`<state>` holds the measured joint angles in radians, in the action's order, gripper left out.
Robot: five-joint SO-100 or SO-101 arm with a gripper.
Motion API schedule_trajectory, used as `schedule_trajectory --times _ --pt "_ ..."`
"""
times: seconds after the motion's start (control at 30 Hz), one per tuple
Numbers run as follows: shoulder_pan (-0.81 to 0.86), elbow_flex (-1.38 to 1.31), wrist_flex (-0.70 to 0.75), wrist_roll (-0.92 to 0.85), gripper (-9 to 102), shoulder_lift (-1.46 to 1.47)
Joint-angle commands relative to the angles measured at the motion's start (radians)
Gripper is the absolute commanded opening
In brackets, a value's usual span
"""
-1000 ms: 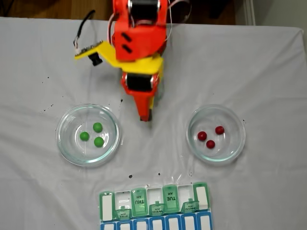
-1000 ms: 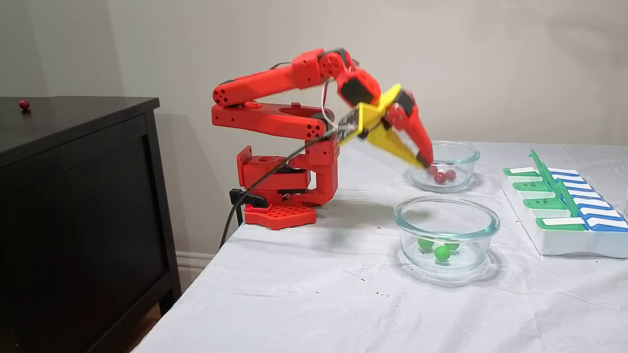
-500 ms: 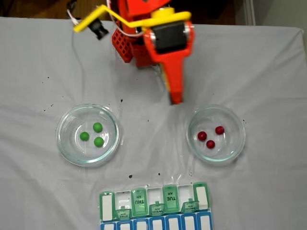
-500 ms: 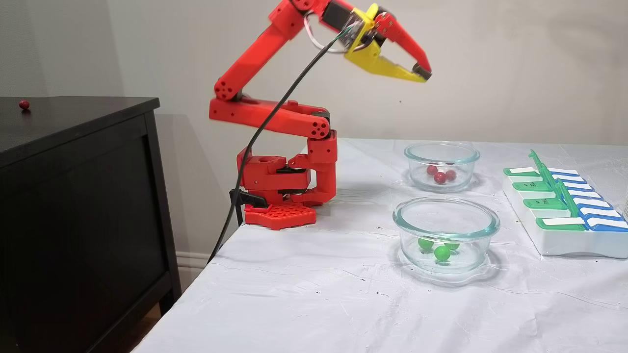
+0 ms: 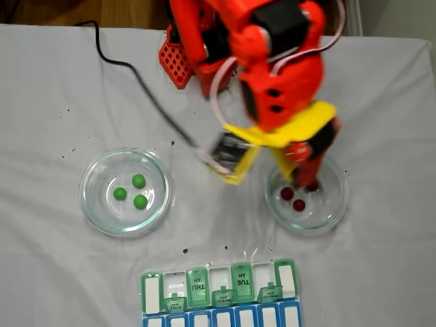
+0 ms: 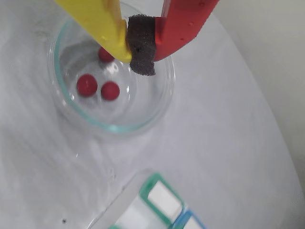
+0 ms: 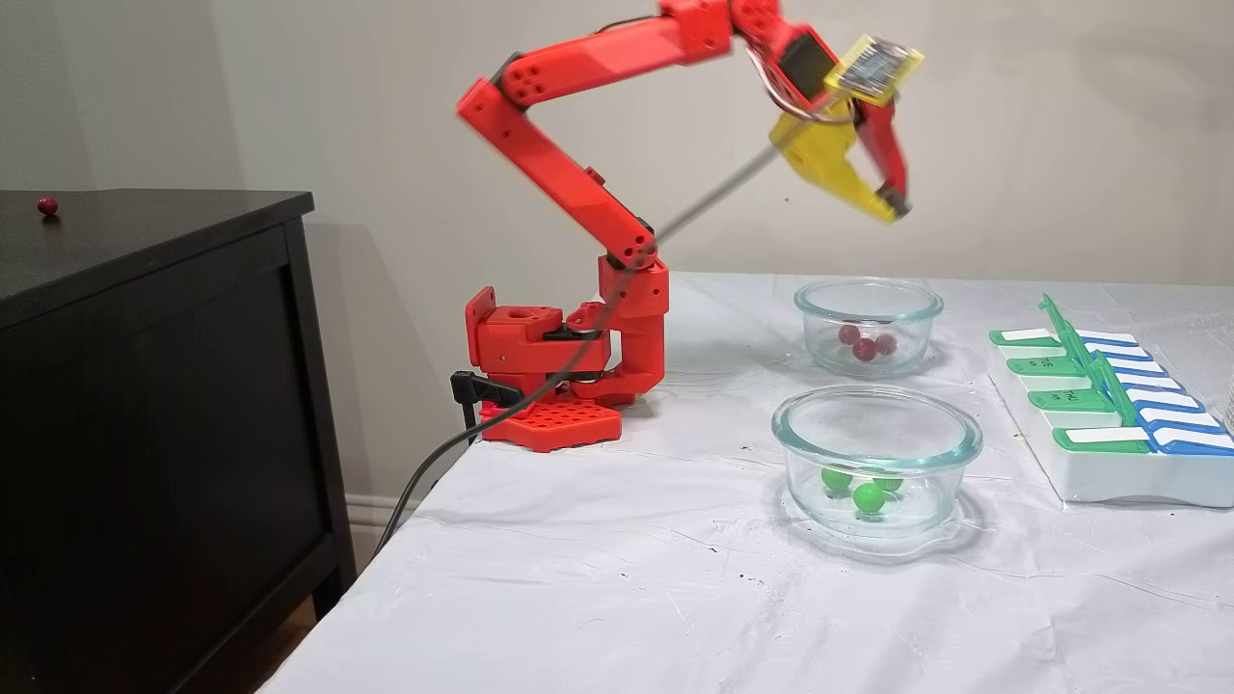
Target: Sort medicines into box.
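I count 3 red balls (image 6: 87, 85) in the far dish (image 7: 868, 301) and 3 green balls (image 5: 138, 180) in the near dish (image 7: 875, 420); none sit in the box (image 7: 1109, 472). My gripper (image 7: 897, 205) hangs high above the red dish, clenched on its foam pad (image 6: 142, 45), carrying nothing.

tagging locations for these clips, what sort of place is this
Likely a room at home, not a lab: a table under a wrinkled white cloth against a plain wall, beside a dark wooden cabinet, with baseboard showing.
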<state>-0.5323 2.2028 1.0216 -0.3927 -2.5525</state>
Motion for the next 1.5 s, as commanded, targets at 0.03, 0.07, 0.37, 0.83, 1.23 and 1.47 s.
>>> schedule_trajectory --times 0.03,0.07,0.37,0.83,1.23,1.47 --pt "-0.060 -0.173 0.035 -0.002 0 0.178" --pt "-0.063 -0.207 0.029 0.008 0 0.198" --pt "-0.075 -0.442 0.158 0.126 0 0.405" --pt "-0.140 -0.344 0.133 0.215 13 0.462" --pt "-0.149 -0.334 0.140 0.351 24 0.580" --pt "-0.146 -0.327 0.135 0.434 25 0.635"
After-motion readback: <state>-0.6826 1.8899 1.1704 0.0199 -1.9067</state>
